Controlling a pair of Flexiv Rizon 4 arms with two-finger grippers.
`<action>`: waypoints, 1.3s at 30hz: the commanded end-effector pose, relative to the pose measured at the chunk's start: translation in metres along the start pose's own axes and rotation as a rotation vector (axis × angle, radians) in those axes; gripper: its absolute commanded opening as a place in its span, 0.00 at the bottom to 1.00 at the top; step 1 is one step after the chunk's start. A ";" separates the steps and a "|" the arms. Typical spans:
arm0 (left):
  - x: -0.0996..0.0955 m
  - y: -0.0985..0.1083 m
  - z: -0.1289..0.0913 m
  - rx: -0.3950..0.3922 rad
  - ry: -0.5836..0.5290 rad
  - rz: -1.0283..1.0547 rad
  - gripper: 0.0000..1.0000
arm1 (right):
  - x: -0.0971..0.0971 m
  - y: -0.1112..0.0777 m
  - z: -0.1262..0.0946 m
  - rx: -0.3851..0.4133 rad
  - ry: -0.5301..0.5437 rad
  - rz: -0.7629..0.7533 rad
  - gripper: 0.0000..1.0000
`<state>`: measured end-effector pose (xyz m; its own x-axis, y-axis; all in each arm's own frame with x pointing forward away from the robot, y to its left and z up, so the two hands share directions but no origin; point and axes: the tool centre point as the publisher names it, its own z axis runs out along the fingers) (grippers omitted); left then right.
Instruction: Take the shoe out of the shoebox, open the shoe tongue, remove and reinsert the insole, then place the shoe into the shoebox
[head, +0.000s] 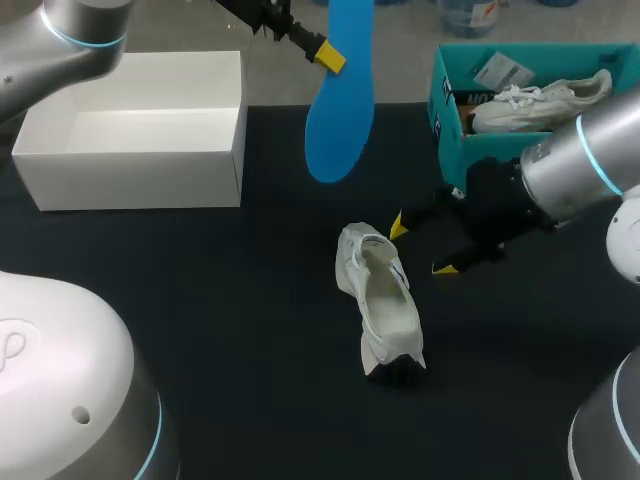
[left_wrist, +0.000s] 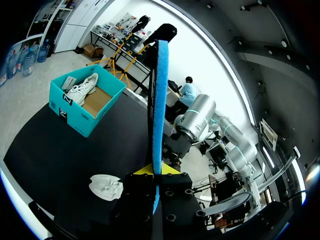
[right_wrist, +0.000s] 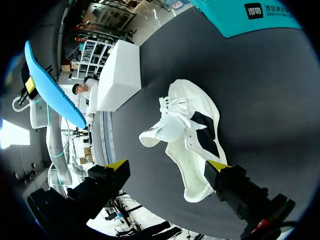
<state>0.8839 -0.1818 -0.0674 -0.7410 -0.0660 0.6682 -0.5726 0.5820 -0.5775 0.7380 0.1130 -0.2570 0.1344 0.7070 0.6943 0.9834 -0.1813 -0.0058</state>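
A blue insole hangs upright in the air over the table's back, and my left gripper is shut on its upper part. The left wrist view has the insole rising straight out of the left gripper. A white shoe lies mid-table on the black mat with its tongue pulled up. My right gripper stands open just right of the shoe's far end, touching nothing. In the right wrist view the shoe lies ahead of the right gripper, between its spread fingers.
An open white box stands at the back left. A teal shoebox at the back right holds a second pale shoe. Black mat lies bare in front of and left of the shoe.
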 end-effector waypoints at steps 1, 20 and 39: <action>0.000 0.000 0.000 -0.001 0.001 0.001 0.00 | 0.002 0.005 0.002 0.006 0.270 -0.027 1.00; 0.000 0.000 0.000 -0.001 0.001 0.001 0.00 | 0.023 0.015 -0.002 -0.006 0.385 -0.077 1.00; 0.000 0.000 0.000 -0.001 0.001 0.001 0.00 | 0.024 0.014 -0.003 -0.013 0.391 -0.099 1.00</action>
<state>0.8839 -0.1818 -0.0675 -0.7410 -0.0660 0.6682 -0.5725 0.5820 -0.5774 0.7552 0.1245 -0.2379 -0.0202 0.4073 0.9131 0.9875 -0.1345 0.0819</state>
